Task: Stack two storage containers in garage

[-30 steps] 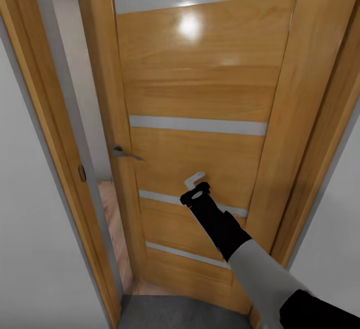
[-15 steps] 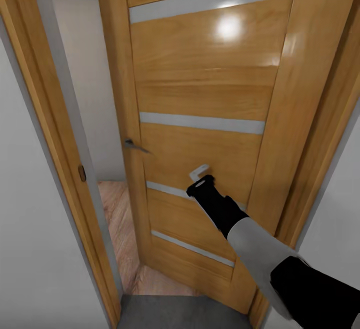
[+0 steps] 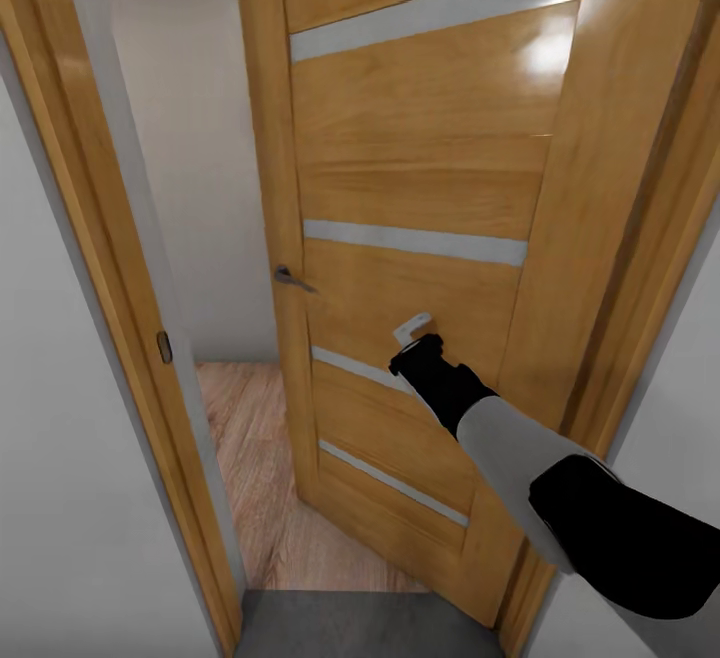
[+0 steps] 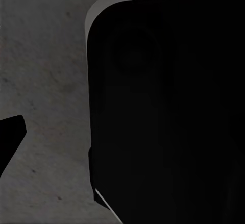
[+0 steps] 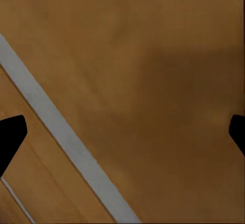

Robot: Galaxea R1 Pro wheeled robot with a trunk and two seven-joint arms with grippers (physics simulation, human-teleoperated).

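We are facing a honey-wood door (image 3: 420, 168) with pale frosted strips (image 3: 415, 241) across it, standing partly open and angled away from us. Its wooden frame (image 3: 95, 268) is rising on both sides, with white wall (image 3: 40, 458) beside it. Through the gap between frame and door, light plank flooring (image 3: 255, 468) is showing, with a pale wall behind it. At our feet a strip of dark grey floor (image 3: 350, 628) is lying at the threshold. Our right arm (image 3: 540, 478) is reaching forward, and the right gripper (image 3: 412, 328) is pressing against the door face between two of the strips, below and to the right of the small metal handle (image 3: 292, 279). In the right wrist view the door panel (image 5: 153, 71) is sitting very close, crossed by one strip (image 5: 61, 132), and the two dark fingertips (image 5: 10, 137) are standing far apart at the picture's opposite edges, so the pincer is wide with nothing in it. In the left wrist view one dark fingertip (image 4: 9, 137) is showing over the grey floor (image 4: 46, 81) beside a large black part of our body (image 4: 168, 112); we cannot tell how wide the left pincer is. The two containers are nowhere among what we are seeing here.
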